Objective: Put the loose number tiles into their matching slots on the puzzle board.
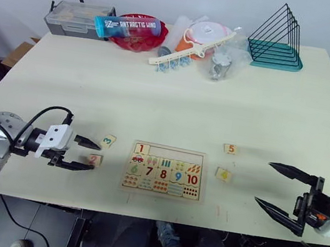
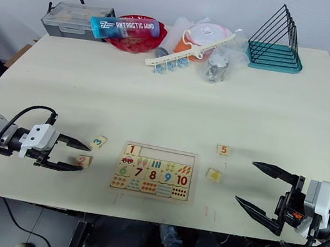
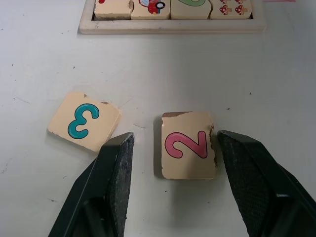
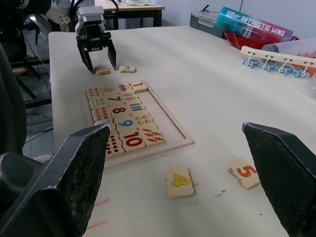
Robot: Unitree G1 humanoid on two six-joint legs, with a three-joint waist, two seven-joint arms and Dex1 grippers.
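Left gripper (image 3: 170, 148) open astride the 2 tile (image 3: 188, 144)

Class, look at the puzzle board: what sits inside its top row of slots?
The puzzle board has the 1 tile in its first slot; the other top-row slots look empty.

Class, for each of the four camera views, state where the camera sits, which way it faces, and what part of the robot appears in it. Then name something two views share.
Left eye: on the head, facing forward and down over the table; shows both arms, left gripper, right gripper.
Right eye: beside it, same scene.
Left wrist: on the left arm, looking down along its open fingers at tile 2, with tile 3 beside.
Right wrist: on the right arm, looking across the puzzle board towards the left gripper.
Shared: both wrist views show tile 3.
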